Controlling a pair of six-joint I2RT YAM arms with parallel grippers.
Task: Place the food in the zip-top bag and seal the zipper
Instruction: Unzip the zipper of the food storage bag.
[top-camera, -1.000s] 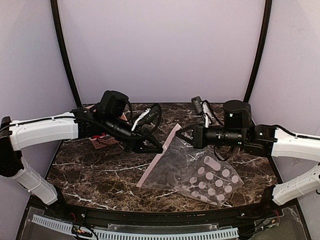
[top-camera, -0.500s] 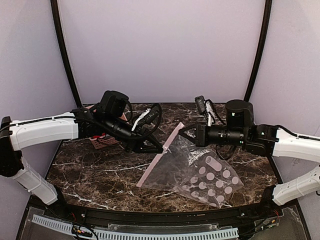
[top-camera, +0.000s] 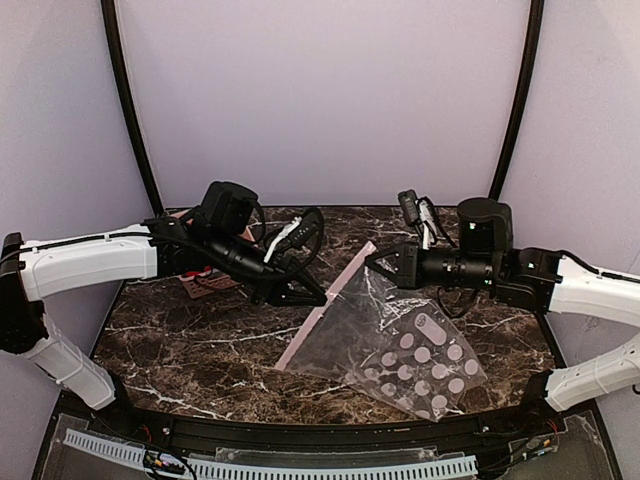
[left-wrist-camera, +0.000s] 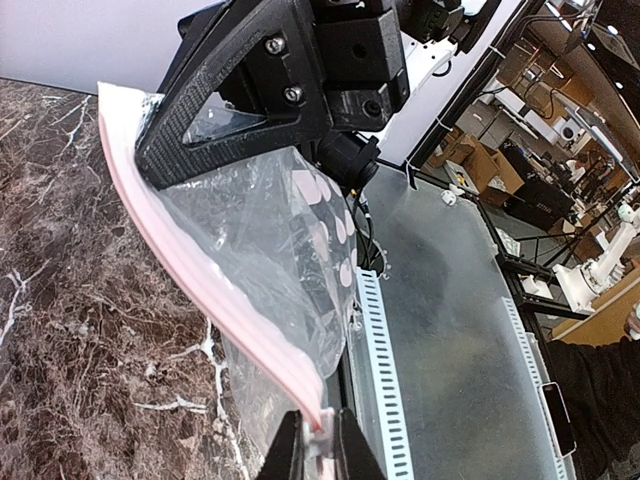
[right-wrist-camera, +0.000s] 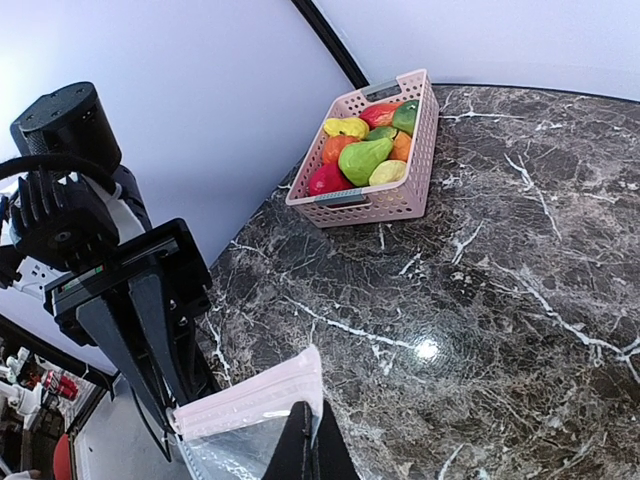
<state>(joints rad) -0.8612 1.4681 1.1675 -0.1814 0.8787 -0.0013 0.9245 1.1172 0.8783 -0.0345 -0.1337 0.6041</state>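
My left tool (top-camera: 320, 299) is clenched on the pale pink zipper (top-camera: 301, 335) strip, partway along its length. My right tool (top-camera: 372, 257) is pinched tight on the strip's far end, so the stretch between the two is held up off the dark veined marble tabletop (top-camera: 190, 345). From that strip the clear crinkly zip-top bag (top-camera: 410, 350), printed with pale round dots, trails toward the near right, where its bottom lies on the tabletop. I cannot tell whether the mouth is parted or where the slider tab sits.

The food (right-wrist-camera: 365, 152), glossy toy fruits and vegetables in red, green, yellow and orange, is piled in the pink slotted plastic basket (right-wrist-camera: 385, 205) at the far left, well apart from the bag. Nothing shows inside the bag. I judge the task barely begun: opening the mouth, loading each piece and sealing the zipper are all left.

Compared with a second ago, my right tool has drawn to the right and carried the strip's far end with it. The bag has followed slightly, and my left tool has not shifted.
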